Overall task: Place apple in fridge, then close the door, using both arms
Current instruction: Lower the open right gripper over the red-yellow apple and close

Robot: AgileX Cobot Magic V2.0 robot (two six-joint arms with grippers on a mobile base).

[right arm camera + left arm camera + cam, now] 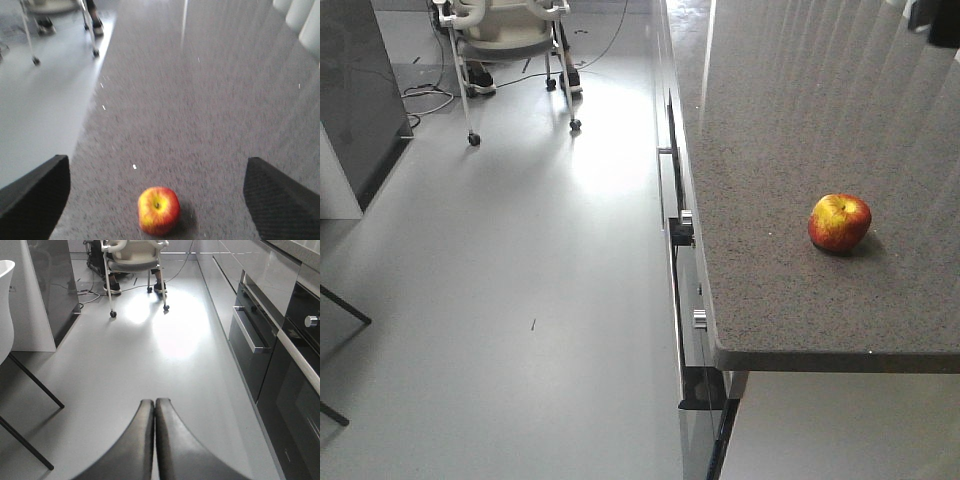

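Right wrist view: apple (158, 210) at six o'clock, centred within wide-spread right gripper (155, 165), likely for grasping. Left gripper (154, 402) pinched closed, idle.

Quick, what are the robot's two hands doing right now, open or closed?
Left gripper: closed, holding nothing.
Right gripper: open, empty; the apple lies untouched on the countertop.

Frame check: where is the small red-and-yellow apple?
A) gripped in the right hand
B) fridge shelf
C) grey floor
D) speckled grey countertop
D: the red-and-yellow apple rests on the speckled grey countertop, free of the open right hand.
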